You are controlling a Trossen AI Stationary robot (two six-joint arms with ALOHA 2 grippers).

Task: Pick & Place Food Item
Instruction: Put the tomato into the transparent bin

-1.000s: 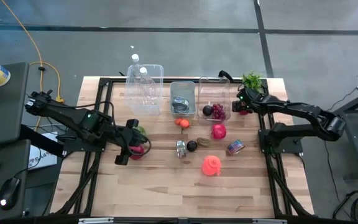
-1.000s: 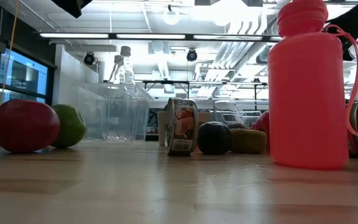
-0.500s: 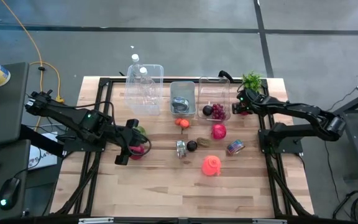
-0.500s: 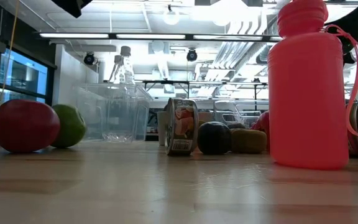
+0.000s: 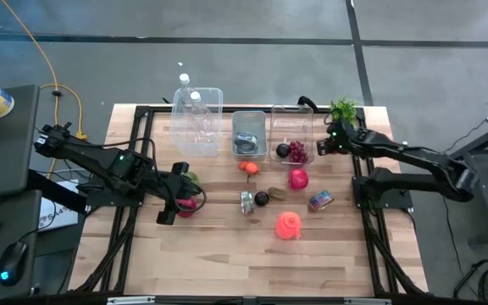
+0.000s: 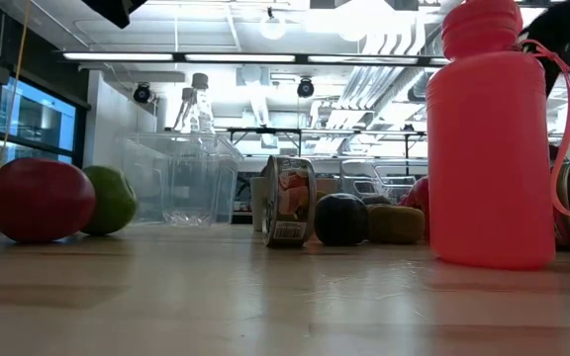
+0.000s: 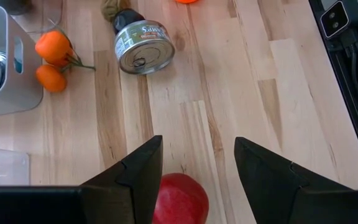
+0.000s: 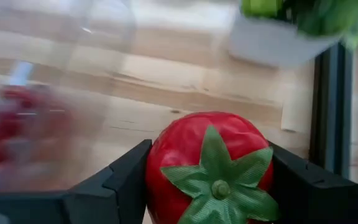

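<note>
Wooden table (image 5: 227, 254) holds everything. Three bins sit in a row along its far edge: the bottle bin (image 5: 198, 119), the middle bin (image 5: 249, 134) with a can inside, and the fruit bin (image 5: 291, 135) holding grapes. The fruit bin lies just beside the right gripper (image 5: 327, 146), on the side toward the table's middle; likely the sorting target for food.

Right gripper is at the far right corner, near the green plant (image 5: 343, 109). In its wrist view the fingers bracket a red tomato (image 8: 211, 167), both pads against its sides, calyx facing the camera. Looks pinched, jaws part-spread around a wide round thing. Tomato is low, just lifted off the wood, beside the bin. Judgement: lift step, carrying to the bin comes next.

Left gripper (image 7: 197, 168) hovers at the left side of the table, fingers spread apart, holding nothing. Red apple (image 7: 180, 198) lies directly between and under its fingers, green apple (image 6: 113, 200) just beside that. Waiting pose, probably lined up for a later pick.

Ahead of the left gripper: the tuna can (image 7: 144, 46) on its side, then two small oranges (image 7: 53, 56) by the middle bin.

Pink bottle (image 5: 288, 224) stands mid-table, nearer the front edge, well apart from both grippers. Not food, so left alone.
</note>
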